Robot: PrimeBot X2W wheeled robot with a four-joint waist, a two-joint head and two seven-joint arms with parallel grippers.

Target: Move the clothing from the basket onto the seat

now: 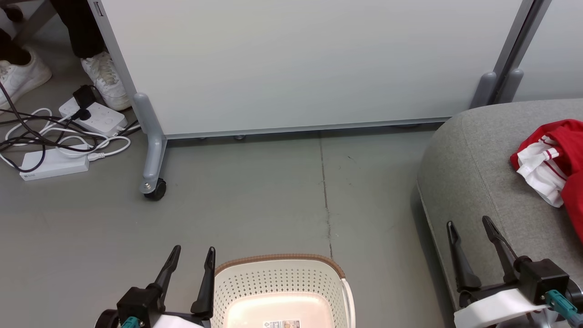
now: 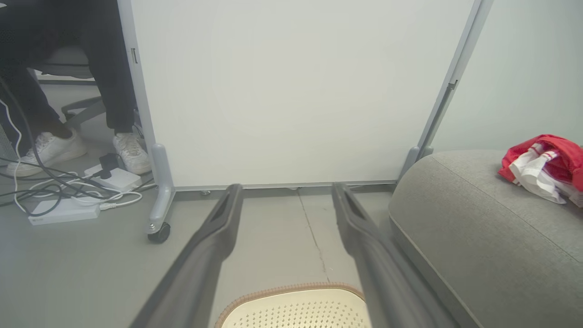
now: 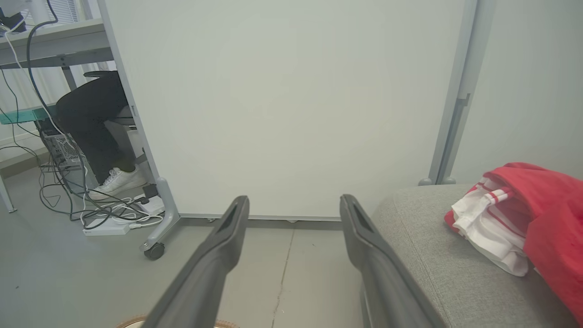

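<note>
Head view, looking down at the floor (image 1: 255, 200). You see the basket (image 1: 278, 258) at the bottom middle. Its brown rim curves away from you, and its perforated wall slopes down to a bare pale bottom that carries a paper label (image 1: 282, 324). Only its far end is in the picture, so you cannot judge its long axis.

The clothing (image 1: 553, 159) lies on the seat (image 1: 473, 173), well apart from the basket and back from the seat's rounded left edge. It is a crumpled red heap. Its white, red-striped panel is turned toward that left edge, and the red bulk runs off the picture's right side, so you cannot tell its full length.

Your left pincer (image 1: 194, 249) hangs just left of the basket's rim, released, with its fingers spread and nothing between them. Your right pincer (image 1: 468, 222) hangs over the seat's near left corner, likewise released and holding nothing, and apart from the clothing.

Behind stands a pale partition (image 1: 296, 64) on a castor (image 1: 155, 189). Left of it you see power strips (image 1: 54, 165), tangled cables (image 1: 36, 132) and a person's white shoes (image 1: 107, 82).
</note>
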